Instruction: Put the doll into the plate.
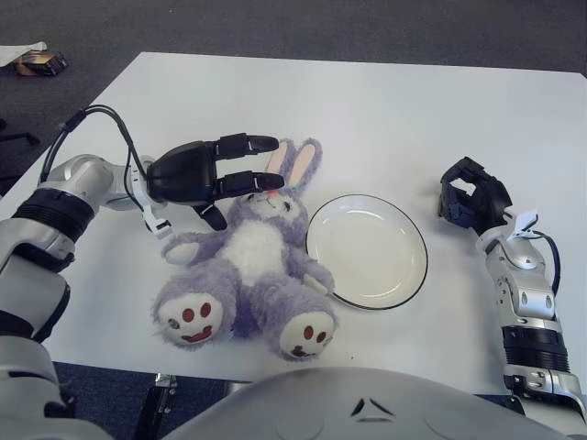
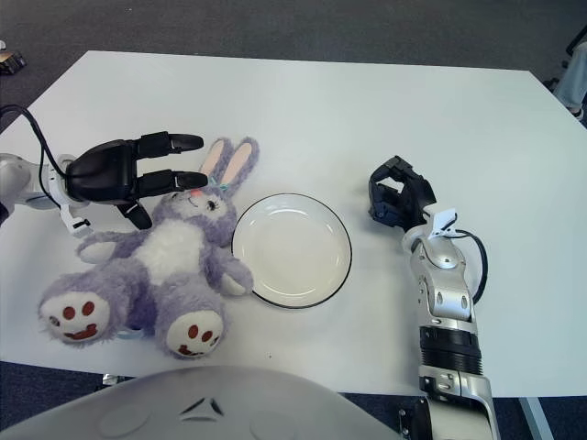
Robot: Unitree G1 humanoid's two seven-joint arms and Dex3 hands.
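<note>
Left robot hand (image 1: 213, 174) spread over the doll's head; the plate beside the doll holds nothing.

The purple rabbit doll (image 1: 246, 261) lies on its back on the white table (image 1: 385, 110), feet toward 6 o'clock and ears toward 12, with one arm touching the rim of the white plate (image 1: 367, 250) at its 3 o'clock. The left robot hand reaches in from 9 o'clock with fingers extended and apart, fingertips over the doll's face and ear, gripping nothing. The right robot hand (image 1: 470, 203) shows at 3 o'clock of the plate, well apart from it, fingers curled around nothing. Dark grey carpet (image 1: 303, 27) surrounds the table, and a small box (image 1: 37, 62) lies on it at 10 o'clock.
</note>
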